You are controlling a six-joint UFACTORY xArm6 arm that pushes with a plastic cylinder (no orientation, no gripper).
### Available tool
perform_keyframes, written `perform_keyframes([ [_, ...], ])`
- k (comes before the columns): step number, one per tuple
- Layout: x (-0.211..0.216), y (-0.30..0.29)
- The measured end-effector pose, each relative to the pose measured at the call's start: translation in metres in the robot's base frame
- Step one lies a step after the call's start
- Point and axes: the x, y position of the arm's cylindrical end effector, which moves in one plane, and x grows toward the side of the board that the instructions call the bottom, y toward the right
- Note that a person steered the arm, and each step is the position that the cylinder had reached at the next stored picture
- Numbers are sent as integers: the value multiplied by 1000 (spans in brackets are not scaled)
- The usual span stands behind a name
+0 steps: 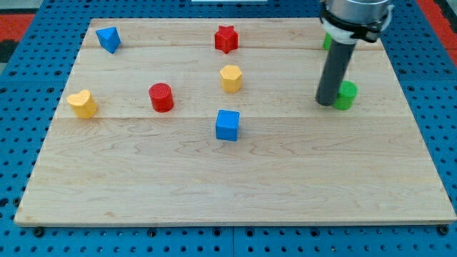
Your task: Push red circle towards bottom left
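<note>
In the camera view, I see the wooden board (235, 178) lying on a blue perforated table (14, 143). My arm has no gripper, only the dark rod, so there is nothing to open or close. My tip (326, 102) stands at the view's right, touching or just beside a green block (346, 95). A second green block (327, 41) is partly hidden behind the rod near the view's top; I cannot tell its shape.

The red circle (161, 97) sits left of the centre, well apart from my tip. A yellow heart-like block (83, 103) lies to its left, a blue cube (228, 125) to its lower right. A yellow block (230, 78), a red star (226, 38) and a blue block (108, 38) lie higher up.
</note>
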Motion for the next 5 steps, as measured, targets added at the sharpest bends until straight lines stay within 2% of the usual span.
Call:
perform_keyframes([
  [1,0,20],
  [4,0,12],
  [5,-1,-30],
])
